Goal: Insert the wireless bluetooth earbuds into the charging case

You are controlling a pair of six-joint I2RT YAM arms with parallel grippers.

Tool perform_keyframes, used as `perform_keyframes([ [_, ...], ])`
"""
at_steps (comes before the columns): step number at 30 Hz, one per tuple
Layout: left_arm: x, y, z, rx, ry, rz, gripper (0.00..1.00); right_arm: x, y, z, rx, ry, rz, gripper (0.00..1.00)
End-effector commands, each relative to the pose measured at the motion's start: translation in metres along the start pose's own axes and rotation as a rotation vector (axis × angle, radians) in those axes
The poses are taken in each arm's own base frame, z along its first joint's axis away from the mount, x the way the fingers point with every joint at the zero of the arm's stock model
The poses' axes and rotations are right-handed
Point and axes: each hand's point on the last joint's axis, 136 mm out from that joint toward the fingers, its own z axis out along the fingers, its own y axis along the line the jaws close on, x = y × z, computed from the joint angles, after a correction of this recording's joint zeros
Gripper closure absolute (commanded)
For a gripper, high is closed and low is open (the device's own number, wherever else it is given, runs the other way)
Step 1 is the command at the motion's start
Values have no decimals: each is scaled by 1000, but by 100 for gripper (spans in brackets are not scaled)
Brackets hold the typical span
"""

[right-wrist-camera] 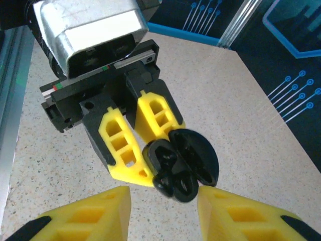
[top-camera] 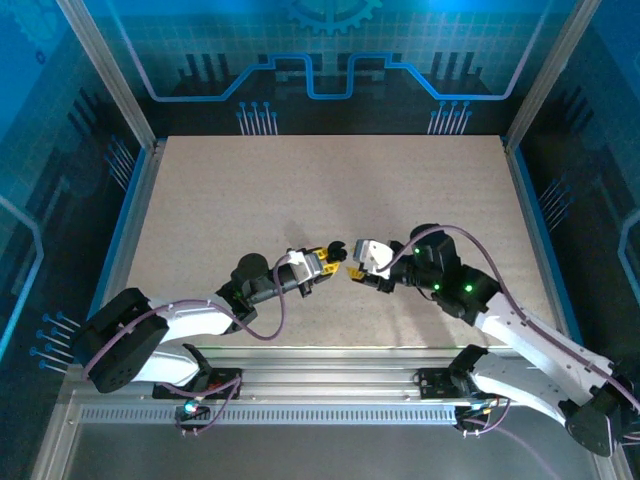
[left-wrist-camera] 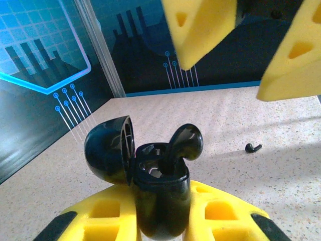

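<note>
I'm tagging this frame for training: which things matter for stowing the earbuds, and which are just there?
Job:
- case, lid open, in left gripper
- earbud standing in case
- second earbud loose on table
- right gripper, open

Just there:
- table
- blue backdrop

The charging case (left-wrist-camera: pixel 159 198) sits between the left gripper (left-wrist-camera: pixel 160 213) fingers, with 1 earbud (left-wrist-camera: pixel 183 143) standing in it and the right gripper (left-wrist-camera: pixel 228 75) facing it. A 2nd earbud (left-wrist-camera: pixel 253 147) lies on the table (left-wrist-camera: pixel 281 175), behind it to the right.
</note>
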Motion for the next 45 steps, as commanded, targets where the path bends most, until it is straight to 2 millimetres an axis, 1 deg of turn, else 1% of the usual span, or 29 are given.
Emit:
perform_keyframes([
  [1,-12,0,-2,-3,-48,-2,81,2,5,-4,-2,-51,-24,59],
  [5,-13,0,-3,3,-51,-3,81,5,8,-4,14,-79,-86,58],
  [11,-16,-2,-4,10,-59,-10,81,4,1,3,24,-69,-92,58],
  [21,-19,-3,-5,15,-66,-11,81,2,-4,14,22,-80,-84,58],
  [28,-19,-2,-7,11,-62,-8,81,0,-1,20,-14,-91,-82,60],
  [38,-20,-2,-8,10,-63,1,81,-5,1,21,-34,-106,-90,61],
  [45,-22,-2,-8,9,-66,7,81,-8,12,20,-88,-107,-112,64],
])
